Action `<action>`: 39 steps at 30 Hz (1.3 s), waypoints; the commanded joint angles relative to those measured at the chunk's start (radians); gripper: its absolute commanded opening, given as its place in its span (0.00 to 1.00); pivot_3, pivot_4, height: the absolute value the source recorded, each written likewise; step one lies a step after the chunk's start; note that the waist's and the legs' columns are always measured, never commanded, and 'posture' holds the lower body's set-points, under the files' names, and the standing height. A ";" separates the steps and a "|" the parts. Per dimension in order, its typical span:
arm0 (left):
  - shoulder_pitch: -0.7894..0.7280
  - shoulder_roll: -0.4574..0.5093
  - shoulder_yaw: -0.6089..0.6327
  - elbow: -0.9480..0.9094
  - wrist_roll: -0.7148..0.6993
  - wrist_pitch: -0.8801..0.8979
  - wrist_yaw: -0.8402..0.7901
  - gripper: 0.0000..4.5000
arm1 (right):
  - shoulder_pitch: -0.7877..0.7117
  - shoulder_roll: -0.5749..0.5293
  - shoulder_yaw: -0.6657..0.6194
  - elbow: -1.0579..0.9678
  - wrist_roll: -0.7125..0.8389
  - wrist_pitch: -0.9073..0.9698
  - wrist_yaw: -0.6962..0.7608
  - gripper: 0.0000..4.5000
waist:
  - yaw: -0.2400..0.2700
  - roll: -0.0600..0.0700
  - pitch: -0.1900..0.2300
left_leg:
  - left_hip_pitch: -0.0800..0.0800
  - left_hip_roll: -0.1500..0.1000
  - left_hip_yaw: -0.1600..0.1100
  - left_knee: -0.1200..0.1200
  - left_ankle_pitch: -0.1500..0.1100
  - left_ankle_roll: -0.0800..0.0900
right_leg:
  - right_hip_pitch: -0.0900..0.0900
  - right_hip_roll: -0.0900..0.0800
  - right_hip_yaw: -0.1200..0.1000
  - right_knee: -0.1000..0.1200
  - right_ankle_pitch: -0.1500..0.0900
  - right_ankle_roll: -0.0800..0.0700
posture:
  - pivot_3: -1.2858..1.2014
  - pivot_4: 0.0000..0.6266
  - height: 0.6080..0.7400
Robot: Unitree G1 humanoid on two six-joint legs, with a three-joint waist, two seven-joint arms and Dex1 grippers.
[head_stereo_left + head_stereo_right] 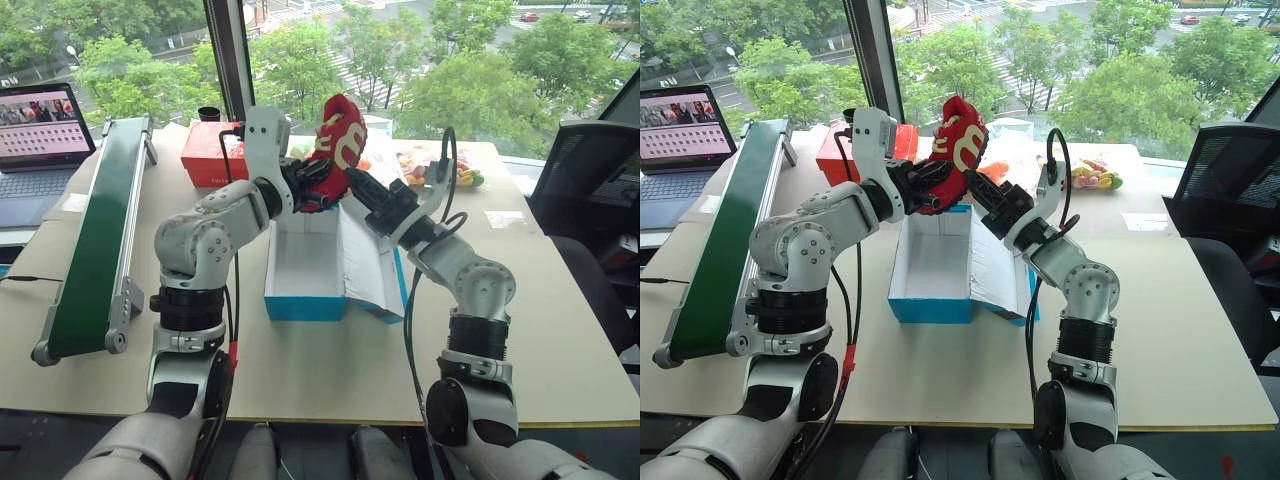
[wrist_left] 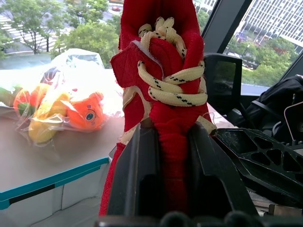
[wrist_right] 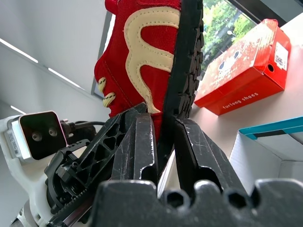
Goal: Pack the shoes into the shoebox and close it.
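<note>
We had the blue shoebox (image 1: 305, 285) open on the table, white inside bare, lid lying to its right. Above its far end, a red shoe (image 1: 335, 150) sat pinched in our right gripper (image 1: 352, 185), while our left gripper (image 1: 305, 185) flanked it with fingers spread. Farther back were a red box (image 1: 210, 155) and bagged plush toys (image 1: 440, 165).

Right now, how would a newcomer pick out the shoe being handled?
Find the open bright blue cardboard shoebox at the middle of the pale table. Directly above it, the red fabric shoe with cream laces and black sole hangs between both robot hands, unlike the bagged orange plush toys lying behind.
</note>
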 commanded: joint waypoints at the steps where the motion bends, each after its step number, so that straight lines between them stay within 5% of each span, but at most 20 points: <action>1: 0.014 0.104 0.055 -0.071 -0.033 0.037 -0.046 0.99 | -0.044 -0.012 0.008 -0.032 0.004 -0.029 0.006 0.05 | -0.002 0.000 0.000 | 0.000 0.000 0.000 0.000 0.000 0.000 | 0.000 0.000 0.000 0.000 0.000 0.000 | 0.52 0.24 0.99; 4: 0.025 0.166 0.075 -0.076 -0.042 0.050 -0.066 0.99 | -0.049 -0.014 0.018 -0.035 -0.007 -0.033 -0.002 0.05 | -0.003 0.000 0.000 | 0.000 0.000 0.000 -0.001 0.000 0.000 | 0.000 0.000 0.000 0.000 0.000 0.000 | 0.52 0.24 0.99; 8: 0.204 0.492 0.037 -0.137 0.014 0.037 -0.269 0.99 | -0.072 -0.073 0.185 -0.057 -0.183 0.029 -0.063 0.05 | -0.027 0.001 0.001 | 0.001 0.000 0.001 -0.002 0.000 0.000 | -0.001 0.000 0.001 -0.001 0.000 0.000 | 0.52 0.24 0.99; 11: 0.339 0.609 -0.009 -0.211 0.020 -0.006 -0.373 0.99 | -0.078 -0.088 0.220 -0.055 -0.228 0.080 -0.126 0.05 | -0.028 0.002 0.001 | 0.003 0.001 0.001 -0.007 0.000 -0.001 | -0.001 0.000 0.001 0.000 -0.002 -0.003 | 0.52 0.24 0.99; 25: 0.463 0.583 -0.022 -0.310 -0.026 0.007 -0.415 0.99 | -0.054 -0.034 0.164 -0.076 -0.271 0.457 -0.330 0.05 | 0.000 0.002 0.001 | 0.000 0.001 -0.001 -0.004 0.001 -0.001 | -0.001 0.000 -0.002 -0.001 -0.003 -0.004 | 0.52 0.24 0.99; 37: 0.444 0.541 -0.034 -0.327 -0.037 0.019 -0.394 0.99 | -0.016 -0.076 0.255 -0.061 -0.439 0.436 -0.301 0.05 | 0.000 0.002 0.001 | 0.001 0.001 -0.001 -0.004 0.001 -0.001 | -0.001 0.000 -0.002 -0.001 -0.003 -0.004 | 0.52 0.24 0.99; 39: 0.444 0.541 -0.034 -0.327 -0.037 0.019 -0.391 1.00 | -0.018 -0.074 0.262 -0.050 -0.482 0.398 -0.311 0.26 | 0.000 0.002 0.001 | 0.001 0.001 -0.001 -0.004 0.001 -0.001 | -0.001 0.000 -0.002 -0.001 -0.003 -0.004 | 0.52 0.24 0.99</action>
